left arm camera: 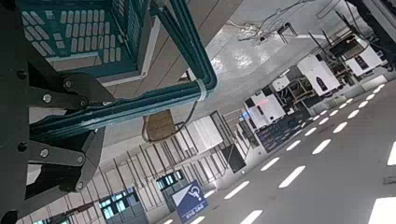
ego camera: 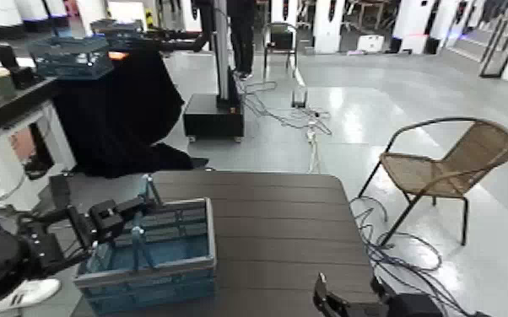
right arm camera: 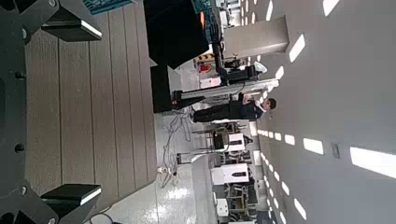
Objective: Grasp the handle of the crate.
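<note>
The blue-grey crate (ego camera: 152,257) sits on the near left corner of the dark table (ego camera: 283,228). Its handle (ego camera: 147,192) is raised above the rim. My left gripper (ego camera: 133,221) reaches in from the left and is shut on the handle. In the left wrist view the teal handle bar (left arm camera: 140,105) runs between the dark fingers (left arm camera: 58,93) of that gripper (left arm camera: 89,121), with the lattice wall of the crate (left arm camera: 79,28) behind. My right gripper (ego camera: 350,299) rests low at the table's near right edge; the right wrist view shows it (right arm camera: 75,112) open over bare planks.
A wicker chair (ego camera: 447,169) stands on the floor to the right of the table. Cables (ego camera: 308,118) trail across the floor behind. A darker blue crate (ego camera: 72,55) sits on a black-draped table at the back left. A person's white shoe (ego camera: 23,292) is near the left edge.
</note>
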{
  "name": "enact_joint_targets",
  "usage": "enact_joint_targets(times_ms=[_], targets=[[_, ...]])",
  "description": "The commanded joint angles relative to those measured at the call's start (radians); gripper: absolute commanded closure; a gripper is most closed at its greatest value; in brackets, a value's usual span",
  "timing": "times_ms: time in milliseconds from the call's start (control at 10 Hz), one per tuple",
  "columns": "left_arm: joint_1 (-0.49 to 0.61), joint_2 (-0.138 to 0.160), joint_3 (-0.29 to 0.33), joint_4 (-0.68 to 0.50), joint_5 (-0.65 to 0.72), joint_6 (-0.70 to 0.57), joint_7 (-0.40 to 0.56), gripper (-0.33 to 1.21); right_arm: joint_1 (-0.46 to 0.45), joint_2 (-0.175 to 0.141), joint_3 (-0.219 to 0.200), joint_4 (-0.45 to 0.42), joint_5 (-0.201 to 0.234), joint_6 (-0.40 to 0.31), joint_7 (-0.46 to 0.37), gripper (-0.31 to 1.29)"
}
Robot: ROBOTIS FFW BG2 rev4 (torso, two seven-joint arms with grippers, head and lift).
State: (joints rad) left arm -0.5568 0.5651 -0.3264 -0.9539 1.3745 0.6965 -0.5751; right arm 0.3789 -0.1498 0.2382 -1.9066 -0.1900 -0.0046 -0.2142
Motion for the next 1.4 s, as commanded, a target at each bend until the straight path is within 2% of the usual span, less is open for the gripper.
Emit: enact_joint_targets(times_ms=[100, 500, 900, 1100, 1400], targets=[[0.046, -0.01, 0.038, -0.069, 0.0, 0.015, 0.011, 1.19, 0.0, -0.001, -0.002, 0.001, -0.002, -0.002, -0.001, 0.15], [0.181, -0.045, 0.144, -0.296, 0.0, 0.052, 0.081, 1.19, 0.0, -0.002, -0.004, 0.003, -0.002, -0.006, -0.001, 0.15], [0.342, -0.094, 0.276, -0.571, 0.0, 0.138, 0.274, 1.19, 0.005, 0.001, -0.011, 0.004, 0.001, -0.022, -0.004, 0.15], [0.391, -0.136, 0.296, -0.655, 0.006, 0.184, 0.32, 1.19, 0.006, 0.006, -0.016, 0.004, 0.007, -0.029, -0.004, 0.15], [0.454, -0.183, 0.265, -0.724, 0.077, 0.221, 0.348, 1.2, 0.011, 0.01, -0.019, 0.006, 0.024, -0.045, -0.004, 0.15]])
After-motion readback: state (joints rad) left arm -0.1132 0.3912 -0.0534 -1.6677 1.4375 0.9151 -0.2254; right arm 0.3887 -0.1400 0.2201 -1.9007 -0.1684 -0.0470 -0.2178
